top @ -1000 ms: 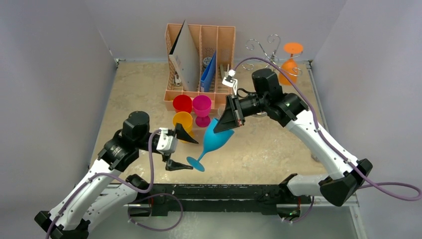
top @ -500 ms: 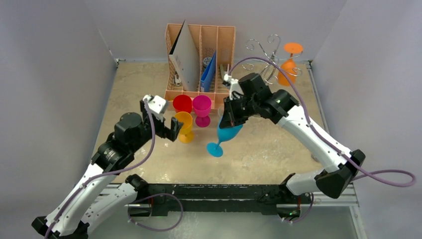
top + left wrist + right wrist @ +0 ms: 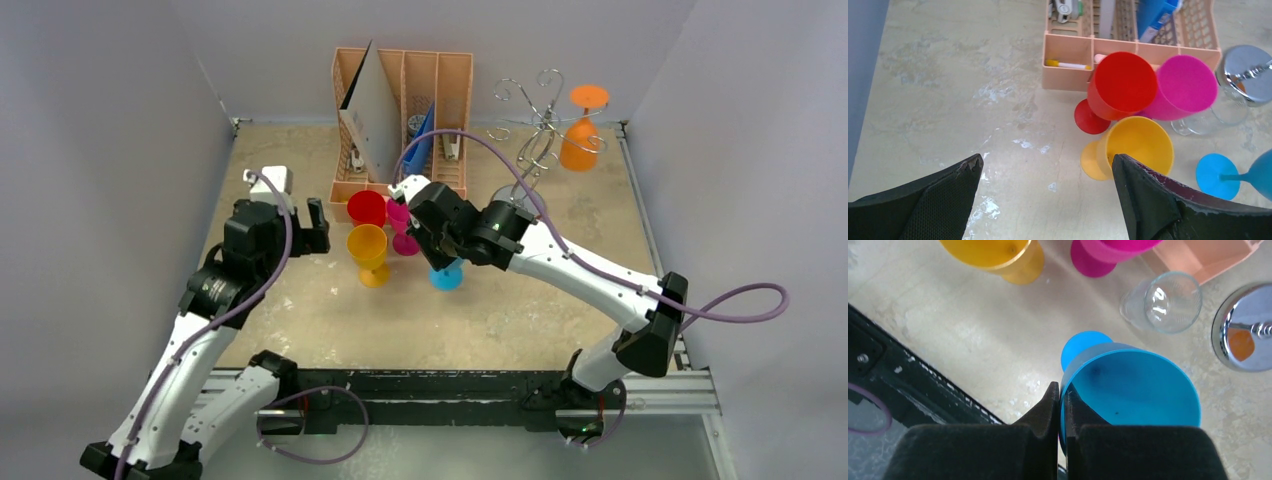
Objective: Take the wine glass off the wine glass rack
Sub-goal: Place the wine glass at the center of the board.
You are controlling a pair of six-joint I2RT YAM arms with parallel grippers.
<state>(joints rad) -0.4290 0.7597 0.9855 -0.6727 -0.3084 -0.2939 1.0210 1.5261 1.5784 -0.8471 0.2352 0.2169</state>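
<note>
Two-finger left end effector (image 3: 1048,160): released, empty.
Right end effector (image 3: 1060,390): clenched on blue wine glass (image 3: 1133,385) rim.
Wine glass rack (image 3: 535,130): on it, orange glass (image 3: 580,140) hanging.

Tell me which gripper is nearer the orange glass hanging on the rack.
Right. The right gripper, shut on the blue glass, sits mid-table, left of the orange glass; the open left gripper is farther left, beyond the yellow glass.
</note>
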